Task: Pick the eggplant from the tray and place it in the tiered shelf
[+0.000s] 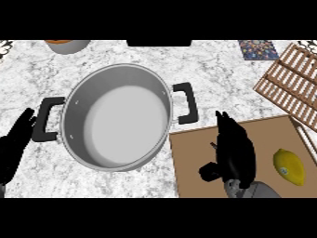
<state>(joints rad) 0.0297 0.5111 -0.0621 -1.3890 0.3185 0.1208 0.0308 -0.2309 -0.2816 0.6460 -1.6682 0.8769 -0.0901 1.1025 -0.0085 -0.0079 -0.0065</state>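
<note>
A brown flat tray [194, 173] lies at the lower right of the marble counter. My right hand [234, 149] is over its middle, fingers straight and pointing away, thumb out to the left; it is open. No eggplant shows; whatever lies under the hand is hidden. A yellow lemon-shaped fruit [289, 166] rests on the tray just right of the hand. The wooden slatted tiered shelf [305, 88] stands at the right edge, beyond the tray. My left hand [6, 145] rests open at the lower left, fingers up.
A large steel pot [116, 116] with two black handles fills the counter's middle, between my hands. A grey bowl [68, 45] with something orange sits at the back left. A patterned dark blue card [259, 49] lies at the back right.
</note>
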